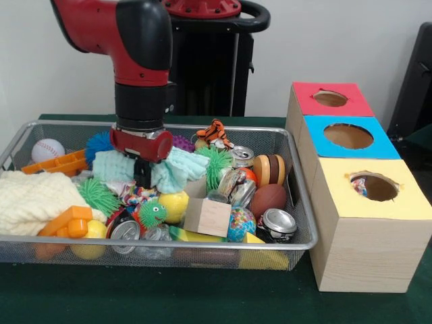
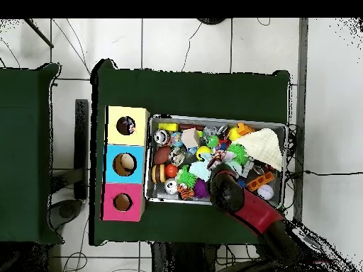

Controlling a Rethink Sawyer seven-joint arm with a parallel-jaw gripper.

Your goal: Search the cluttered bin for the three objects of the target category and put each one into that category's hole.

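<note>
The grey wire mesh bin point(image 1: 300, 196) holds a heap of toys, cans and cloths; it also shows in the overhead view point(image 2: 151, 159). My gripper point(image 1: 142, 177) is lowered into the bin's middle left, between folds of the mint-green knitted cloth point(image 1: 177, 167). A multicoloured rope toy point(image 1: 135, 196) lies just below and in front of the gripper, partly buried. The yellow-surrounded hole point(image 1: 375, 187) tops the nearest wooden box at the right, and a bit of polka-dot cloth point(image 1: 360, 186) shows inside it. In the overhead view the arm point(image 2: 227, 188) covers the gripper.
The cream knitted cloth point(image 1: 30, 201) fills the bin's left end. A wooden block point(image 1: 207, 217), cans point(image 1: 278, 223), spiky green balls point(image 1: 98, 196), a baseball point(image 1: 47, 150) and a tiger toy point(image 1: 214, 132) crowd the bin. The blue hole point(image 1: 348, 136) and red hole point(image 1: 330, 98) lie behind the yellow one.
</note>
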